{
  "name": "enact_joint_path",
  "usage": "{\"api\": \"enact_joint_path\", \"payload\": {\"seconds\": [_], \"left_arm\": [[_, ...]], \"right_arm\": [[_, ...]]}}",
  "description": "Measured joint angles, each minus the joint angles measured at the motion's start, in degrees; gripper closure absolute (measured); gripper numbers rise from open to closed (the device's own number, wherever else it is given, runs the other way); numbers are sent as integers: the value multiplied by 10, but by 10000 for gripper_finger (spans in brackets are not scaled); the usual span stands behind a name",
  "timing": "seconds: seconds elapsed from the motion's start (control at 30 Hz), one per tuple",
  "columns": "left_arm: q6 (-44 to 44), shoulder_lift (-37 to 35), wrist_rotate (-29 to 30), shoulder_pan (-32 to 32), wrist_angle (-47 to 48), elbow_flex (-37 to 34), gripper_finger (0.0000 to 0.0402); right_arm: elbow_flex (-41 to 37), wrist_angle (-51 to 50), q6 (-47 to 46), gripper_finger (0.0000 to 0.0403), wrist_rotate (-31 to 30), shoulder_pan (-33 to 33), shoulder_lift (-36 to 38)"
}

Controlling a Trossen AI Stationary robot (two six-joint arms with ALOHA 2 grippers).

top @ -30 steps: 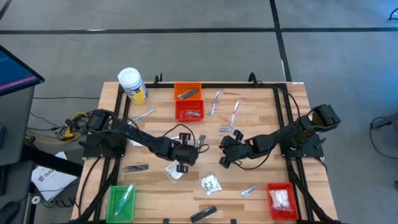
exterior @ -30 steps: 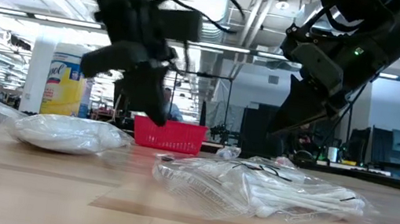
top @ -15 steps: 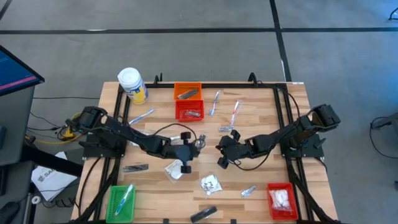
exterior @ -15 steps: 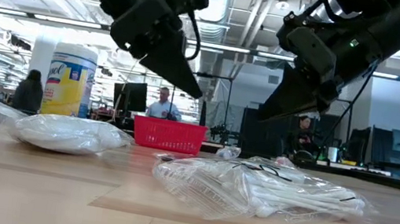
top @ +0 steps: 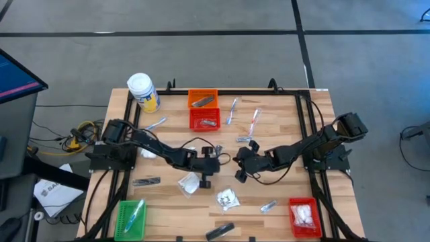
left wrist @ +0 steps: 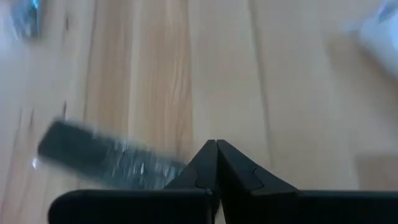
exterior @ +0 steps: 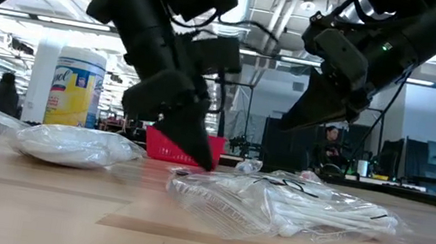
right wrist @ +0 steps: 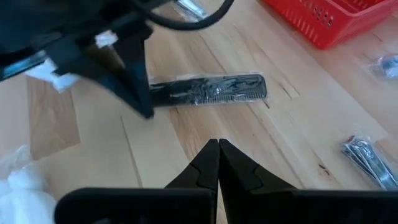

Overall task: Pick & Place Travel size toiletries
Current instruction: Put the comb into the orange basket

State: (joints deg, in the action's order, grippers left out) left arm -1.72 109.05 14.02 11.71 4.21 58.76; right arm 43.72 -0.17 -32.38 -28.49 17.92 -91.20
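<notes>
Centrally, left gripper point(top: 205, 180) jaws closed, empty, tip down at the worktop point(top: 282, 114) beside a white packet point(top: 189, 184). Right gripper point(top: 239, 175) jaws closed, empty, nearby. Dark comb sachet point(right wrist: 208, 89) lies just beyond.

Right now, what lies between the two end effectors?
In the right wrist view, a dark wrapped comb lies flat ahead of the right end effector, one end beside the left end effector tip.
</notes>
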Motion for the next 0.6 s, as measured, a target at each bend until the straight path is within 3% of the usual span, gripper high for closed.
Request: {"api": "enact_joint_path", "payload": {"seconds": [0.33, 0.53, 0.6], "left_arm": [[-65, -53, 15, -16, 170, -19, 402], [-96, -135, 99, -11, 196, -60, 402], [-98, -158, 138, -11, 151, -75, 402]], "right_arm": [[0, -8, 0, 403, 0, 0, 0], [0, -6, -1, 403, 0, 0, 0], [0, -4, -1, 403, 0, -1, 0]]}}
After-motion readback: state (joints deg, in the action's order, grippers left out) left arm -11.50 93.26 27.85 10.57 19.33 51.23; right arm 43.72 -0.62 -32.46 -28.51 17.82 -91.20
